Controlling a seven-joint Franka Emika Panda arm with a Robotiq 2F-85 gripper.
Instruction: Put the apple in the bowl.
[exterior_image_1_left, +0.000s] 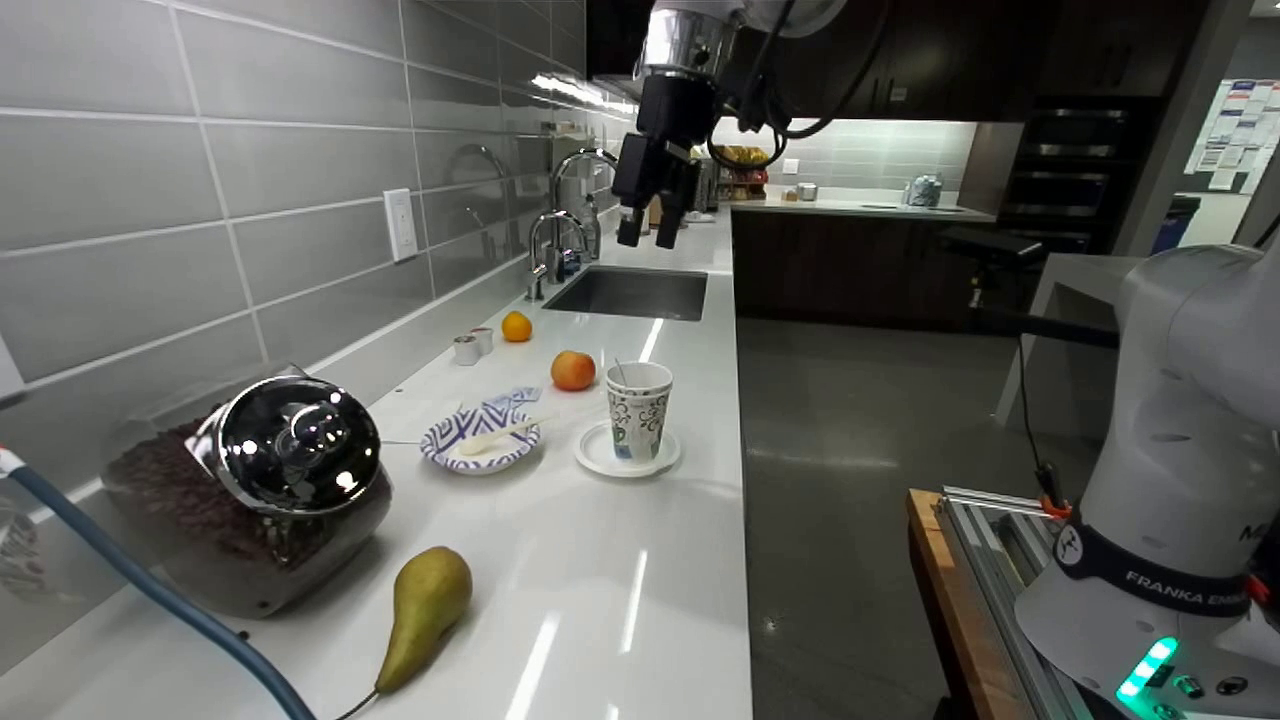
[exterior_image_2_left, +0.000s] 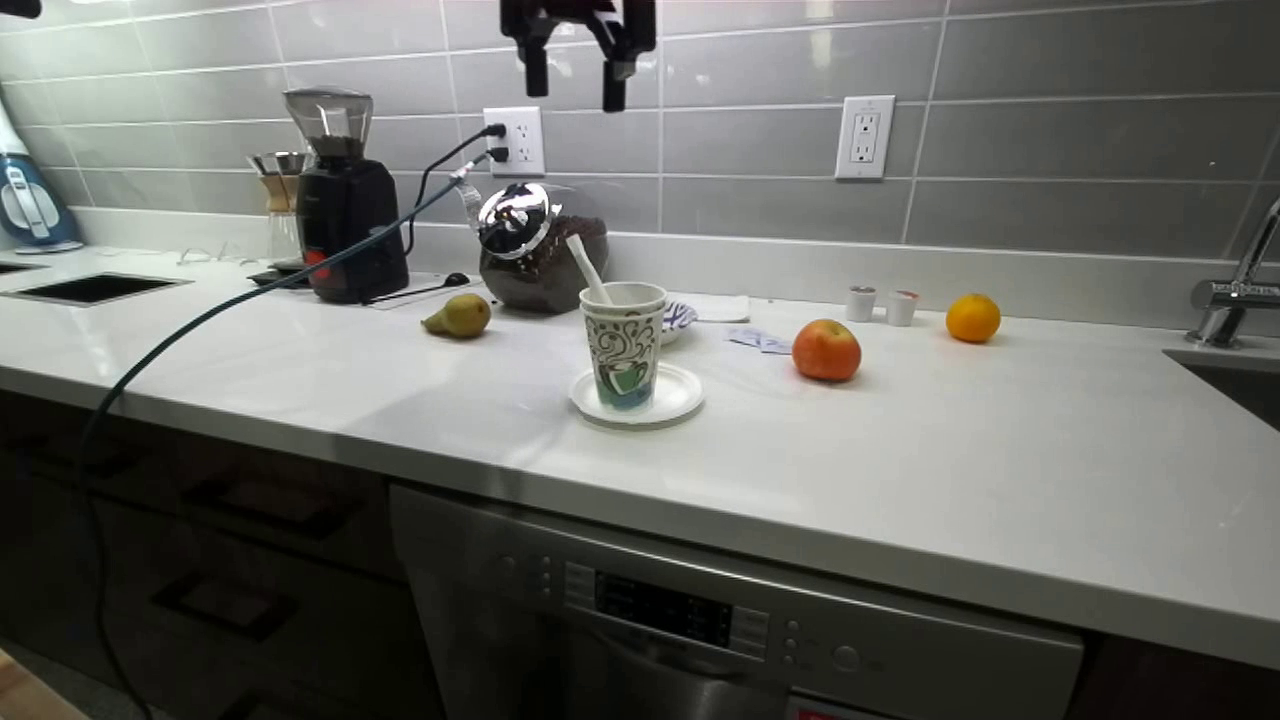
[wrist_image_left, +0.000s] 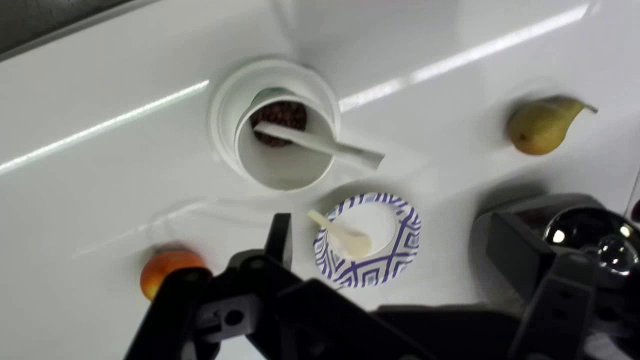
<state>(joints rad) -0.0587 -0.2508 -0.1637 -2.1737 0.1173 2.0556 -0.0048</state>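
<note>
Hovering with black fingers (wrist_image_left: 280, 237) spread, well clear of the round orange-red apple (exterior_image_2_left: 826, 350) on the smooth white worktop (exterior_image_2_left: 1000, 450), perhaps risking a roll-out from the shallow blue-patterned white bowl (wrist_image_left: 410, 235), given the pale spoon (wrist_image_left: 357, 245) inside.

Apple (exterior_image_2_left: 826, 350) orange-red, yellow patch showing in the wrist view. Bowl (wrist_image_left: 411, 234) white, rim patterned in blue-violet chevrons and diamonds; spoon (wrist_image_left: 354, 243) cream. Cup (exterior_image_2_left: 622, 350) white, dark scrollwork, green and blue motif low down; saucer (exterior_image_2_left: 684, 394) plain white. Pear (exterior_image_1_left: 428, 605) yellow-green. Smaller round fruit (exterior_image_2_left: 973, 318) bright orange. End effector (exterior_image_2_left: 575, 88) black. Surface (exterior_image_2_left: 950, 460) white. Wall tiles (exterior_image_2_left: 750, 140) grey, pale lines between. Jar lid (exterior_image_1_left: 300, 440) mirror-silver.
</note>
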